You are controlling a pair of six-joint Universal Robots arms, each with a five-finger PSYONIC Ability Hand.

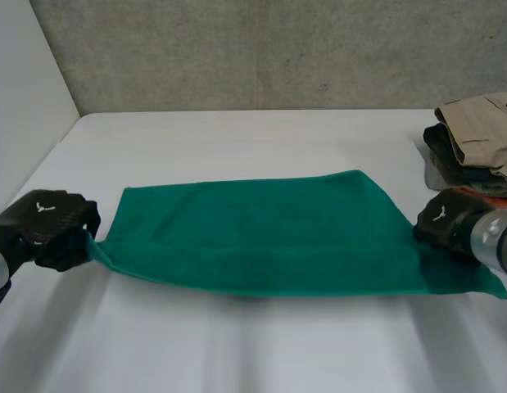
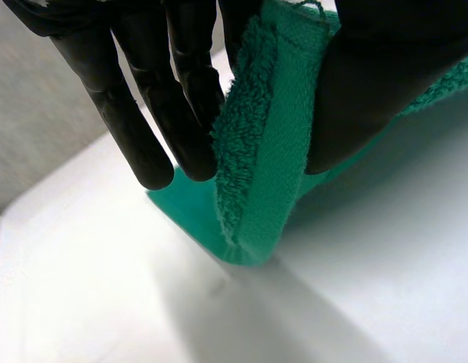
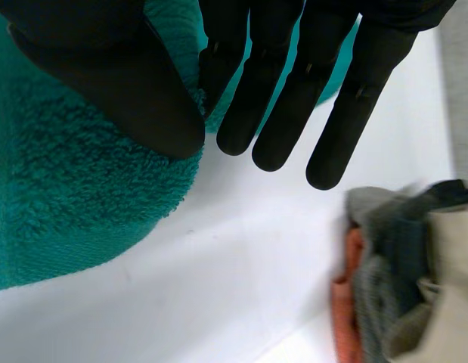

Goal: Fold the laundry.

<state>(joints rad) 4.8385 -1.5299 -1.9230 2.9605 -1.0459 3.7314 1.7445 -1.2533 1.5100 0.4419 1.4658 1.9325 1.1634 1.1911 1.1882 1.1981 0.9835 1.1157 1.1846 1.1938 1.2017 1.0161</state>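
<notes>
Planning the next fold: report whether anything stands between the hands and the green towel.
Nothing visible does. The left hand pinches the towel at its left end, and the right hand pinches its right end. The pile of clothes lies beside the right hand on the table, apart from the towel.

This is looking like a bare lab bench: a white table [image 1: 253,352] is standing against a grey concrete wall [image 1: 237,49].
</notes>
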